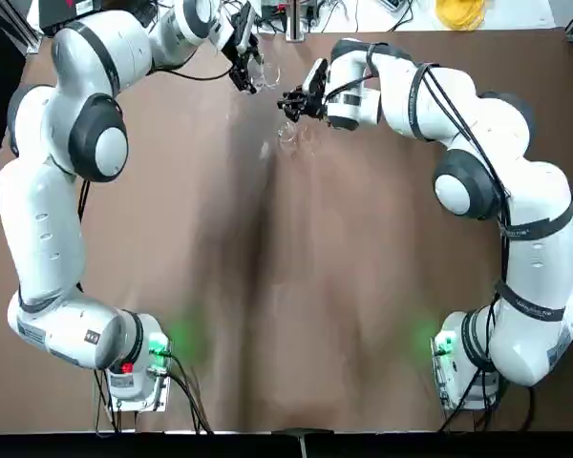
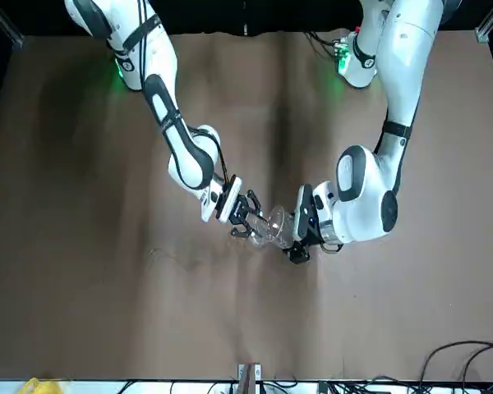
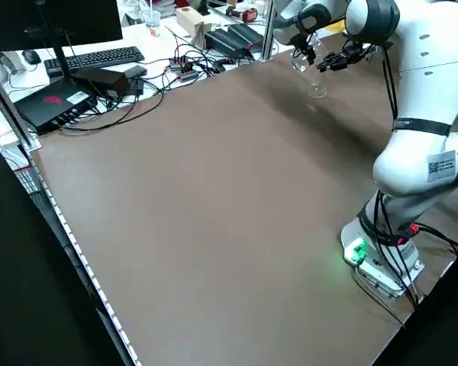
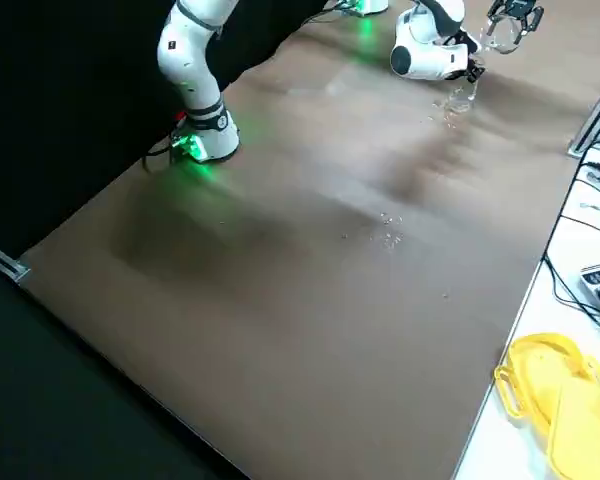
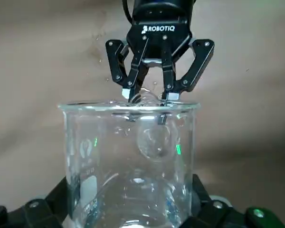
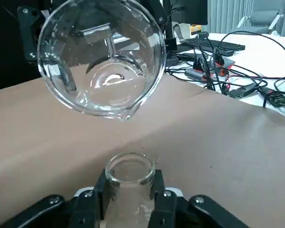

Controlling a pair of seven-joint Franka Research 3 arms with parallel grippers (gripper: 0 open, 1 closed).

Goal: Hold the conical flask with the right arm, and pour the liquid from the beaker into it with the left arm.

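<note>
Right gripper (image 6: 131, 183) clamped on the neck of the conical flask (image 6: 129, 204), left gripper (image 5: 132, 199) holding the beaker (image 5: 128, 156), and we're at the pour! On the overhead clock the flask sits just off 12 o'clock of the table, and from it the beaker lies towards 11. The beaker is tipped, its lip near the flask's narrow mouth, and I read the glossy patch inside as liquid (image 6: 115, 83) (how much, I can't tell). No stream I can make out. Next, I'd say: line the lip up over that mouth, then tilt gently, flask held steady. Too quick and it spills! Outward now: droplets (image 4: 390, 238) on the brown tabletop (image 4: 280, 330), and yellow trays (image 4: 545, 380) past the far edge, around 1 o'clock overhead.
</note>
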